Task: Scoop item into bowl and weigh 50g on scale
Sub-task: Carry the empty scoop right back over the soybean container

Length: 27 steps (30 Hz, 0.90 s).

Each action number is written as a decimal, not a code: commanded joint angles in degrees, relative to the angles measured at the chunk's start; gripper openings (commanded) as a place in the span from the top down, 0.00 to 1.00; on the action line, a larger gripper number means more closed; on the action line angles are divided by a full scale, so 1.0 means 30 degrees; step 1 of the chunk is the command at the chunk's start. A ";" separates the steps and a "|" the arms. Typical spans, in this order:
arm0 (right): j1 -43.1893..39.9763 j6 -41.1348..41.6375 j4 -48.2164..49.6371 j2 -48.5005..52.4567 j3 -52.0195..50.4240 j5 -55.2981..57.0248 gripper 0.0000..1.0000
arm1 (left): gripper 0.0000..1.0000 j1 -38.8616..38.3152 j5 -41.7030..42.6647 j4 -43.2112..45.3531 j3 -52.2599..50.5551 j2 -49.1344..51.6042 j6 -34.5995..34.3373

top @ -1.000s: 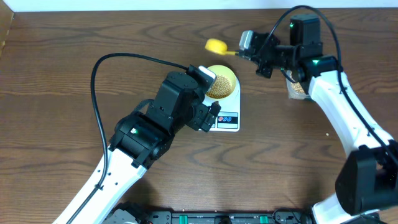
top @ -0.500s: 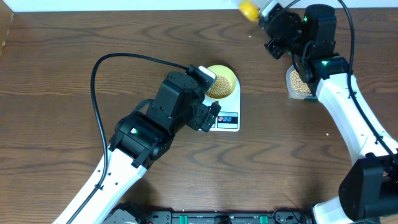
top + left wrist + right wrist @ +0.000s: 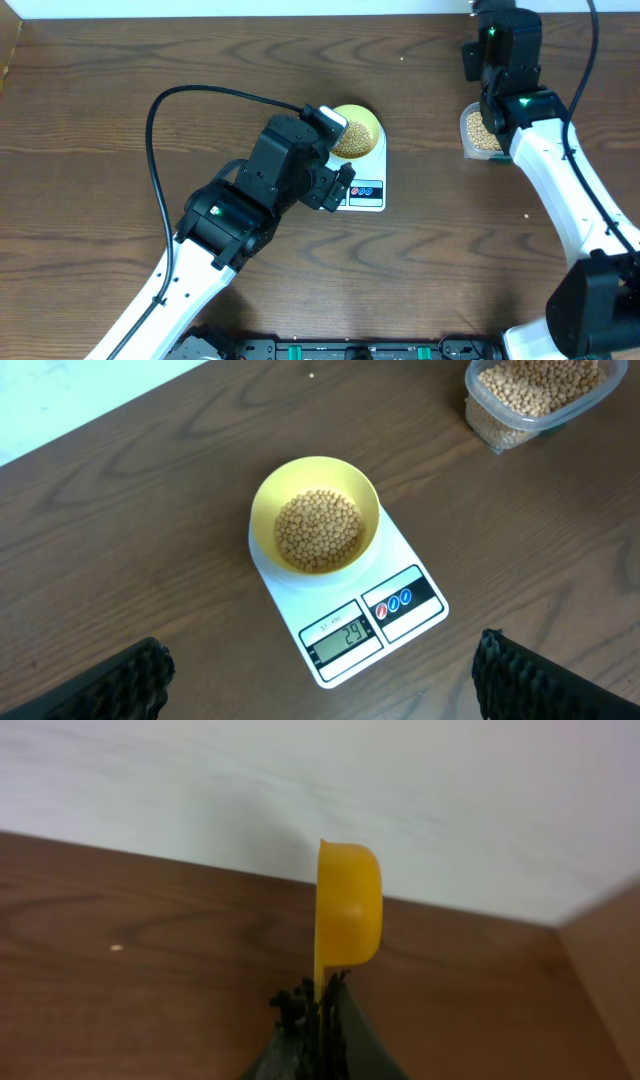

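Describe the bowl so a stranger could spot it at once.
On the brown wooden table, find the white scale with its grey display. The bowl sits on the scale's round platform, partly filled with tan beans. It is small, round and yellow, whereas the other bean container, off to one side, is a clear rectangular tub.

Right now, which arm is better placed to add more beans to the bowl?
Right. The right gripper is shut on the yellow scoop, near the tub of beans. The left gripper hangs open and empty over the scale.
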 commanded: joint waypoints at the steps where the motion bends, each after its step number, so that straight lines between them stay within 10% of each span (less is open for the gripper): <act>1: -0.0015 0.2550 -0.0707 -0.1566 0.0044 0.3257 0.99 | 0.03 -0.0073 -0.0248 -0.0051 -0.0197 -0.0029 0.0051; 27: -0.0699 0.5384 -0.4590 -0.2900 0.0095 0.0721 0.99 | 0.03 -0.0073 -0.0248 -0.0051 -0.0197 -0.0029 0.0051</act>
